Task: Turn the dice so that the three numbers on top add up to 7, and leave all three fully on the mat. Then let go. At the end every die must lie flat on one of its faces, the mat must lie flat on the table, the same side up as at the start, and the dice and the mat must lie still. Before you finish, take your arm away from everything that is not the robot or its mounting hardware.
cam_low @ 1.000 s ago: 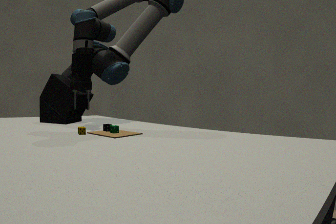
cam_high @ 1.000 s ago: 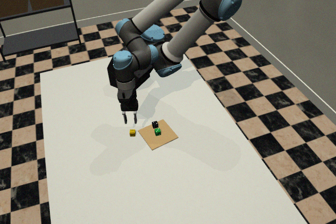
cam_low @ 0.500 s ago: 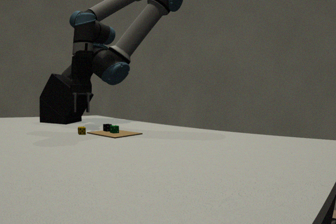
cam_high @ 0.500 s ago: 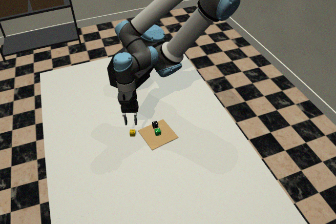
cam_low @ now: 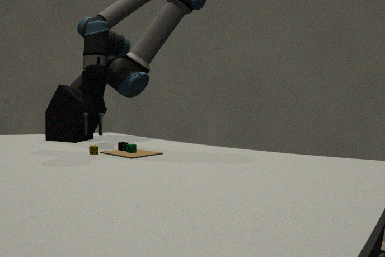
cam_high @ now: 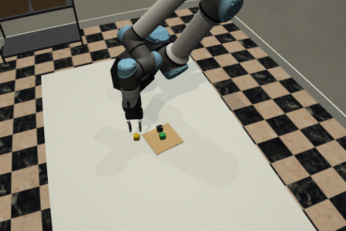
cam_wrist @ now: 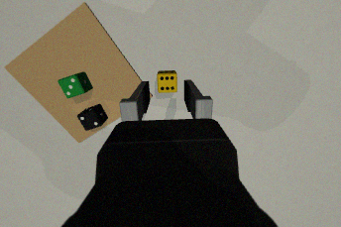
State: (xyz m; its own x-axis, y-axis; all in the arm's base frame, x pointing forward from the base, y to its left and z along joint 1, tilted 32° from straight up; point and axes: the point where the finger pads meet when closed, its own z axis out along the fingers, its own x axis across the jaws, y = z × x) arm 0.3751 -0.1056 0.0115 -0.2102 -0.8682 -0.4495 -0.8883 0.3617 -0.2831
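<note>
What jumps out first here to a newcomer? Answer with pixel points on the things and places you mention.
The big grey-and-blue arm (cam_high: 164,10) (cam_low: 133,2), bent high above the pale table (cam_high: 97,200) (cam_low: 186,204). Then the yellow die (cam_high: 136,137) (cam_low: 93,149) (cam_wrist: 167,82), alone beside the tan mat (cam_high: 159,147) (cam_low: 140,153) (cam_wrist: 79,36), while the green (cam_high: 162,136) (cam_low: 131,148) (cam_wrist: 73,85) and black dice (cam_high: 159,128) (cam_low: 122,146) (cam_wrist: 92,118) sit on it.

Open claw (cam_high: 135,131) (cam_low: 93,135) (cam_wrist: 167,90) pointing downward, fingers apart

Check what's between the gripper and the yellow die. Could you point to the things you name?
Nothing solid: only open air separates the raised, open gripper (cam_high: 135,131) (cam_low: 93,135) (cam_wrist: 167,90) from the yellow die (cam_high: 136,137) (cam_low: 93,149) (cam_wrist: 168,81) below. The exterior view shows the gap under the fingertips.
</note>
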